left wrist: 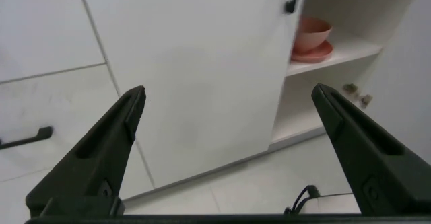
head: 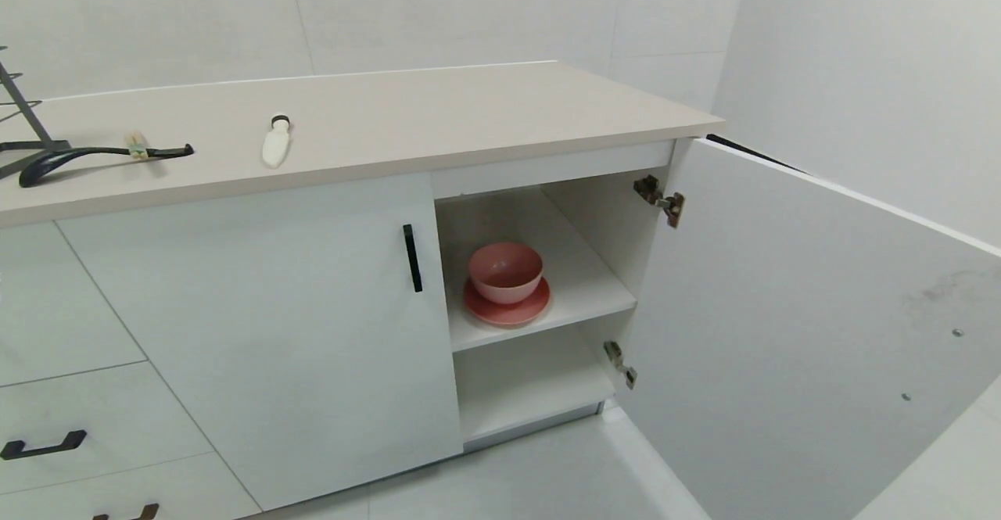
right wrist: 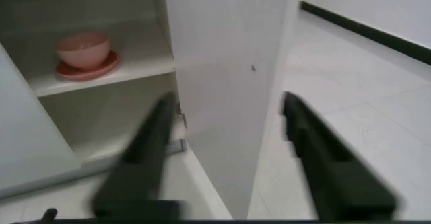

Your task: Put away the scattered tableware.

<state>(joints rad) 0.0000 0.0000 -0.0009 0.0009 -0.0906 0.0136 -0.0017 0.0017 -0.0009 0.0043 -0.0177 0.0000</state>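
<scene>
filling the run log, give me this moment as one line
bowl on plate, upper shelf | right cabinet door open | left pincer open, empty | right pincer open, empty | black utensil and white utensil on countertop

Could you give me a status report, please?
Open and empty: left tool, right tool. Shelved: pink bowl on pink plate, upper shelf. On countertop: black utensil, white utensil. Wide open: cabinet door.

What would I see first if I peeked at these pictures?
The pink bowl sitting on a pink plate, on the upper shelf of the cupboard. Next, the big white door, standing wide open on the right. On the counter above lie a black utensil and a small white tool, toward the left.
</scene>
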